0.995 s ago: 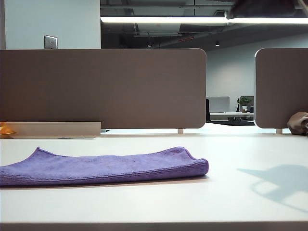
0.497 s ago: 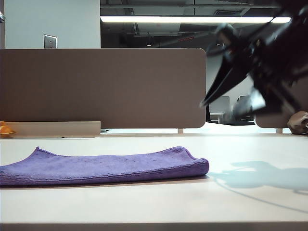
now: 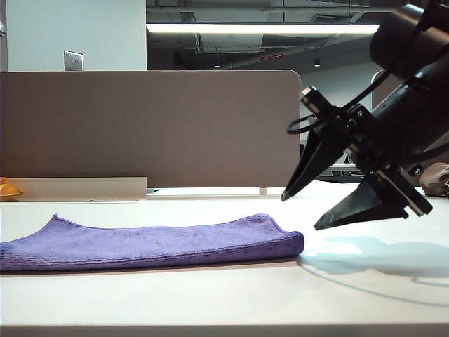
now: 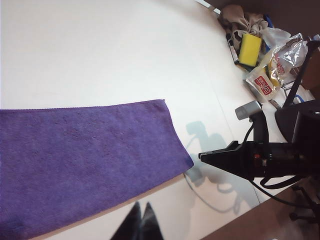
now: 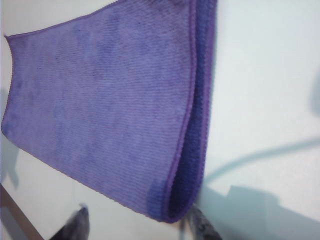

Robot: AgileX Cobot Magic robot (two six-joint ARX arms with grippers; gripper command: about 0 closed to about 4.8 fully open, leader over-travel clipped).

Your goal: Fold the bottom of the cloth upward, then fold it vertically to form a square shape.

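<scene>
White and bare across most of its top, the desk ran back to brown partition panels with a dim office behind them. On it lay the cloth, a lavender microfibre towel already doubled over once into a long flat band, its folded end showing two stacked layers with a stitched hem, toward the right of the exterior view. Judged by its fuzzy pile and the way it slumped flat, it was light, limp and grippy rather than slippery, nothing fragile; it would drape and sag from any pinch point and could drag or bunch on the surface if only the upper layer were caught. The sensible hold looked to be at the doubled end, near a corner, with both layers taken together so the band could be carried over itself into a square.

The right tool hung just beside that end, slightly above the desk, its fingers spread wide and empty. The left tool hovered over the near long edge of the cloth, fingers pressed together on nothing. Clutter, including a yellow sponge, sat well apart at the desk's far corner.
</scene>
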